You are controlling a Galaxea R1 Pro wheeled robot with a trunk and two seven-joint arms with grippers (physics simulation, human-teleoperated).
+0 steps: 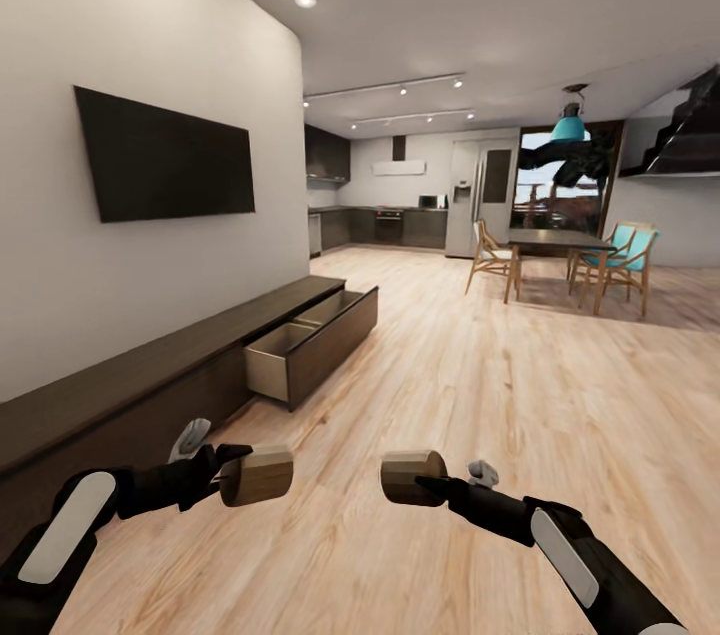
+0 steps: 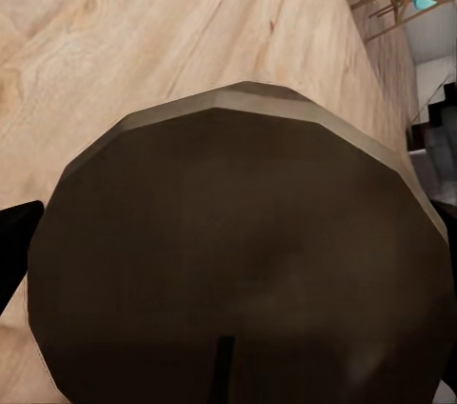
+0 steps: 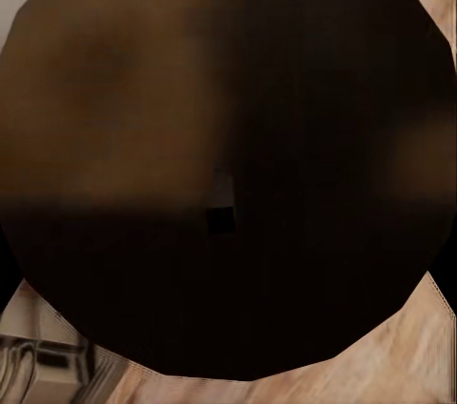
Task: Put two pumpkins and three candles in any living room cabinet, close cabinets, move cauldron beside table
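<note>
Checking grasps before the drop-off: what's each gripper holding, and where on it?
Left gripper holds a candle, right gripper another candle. Each is gripped at one end, lying sideways; exact finger contact is hidden.

We note both wrist views blocked by a candle (image 2: pixel 238 261) end; cabinet (image 1: pixel 150 375) cut off lower left; open drawer's pale interior visible over its front.

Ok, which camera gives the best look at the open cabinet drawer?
The head view: the cabinet runs along the wall with its open drawer and pale interior plainly visible. In both wrist views a held candle blocks most of the frame, with floor around it.
</note>
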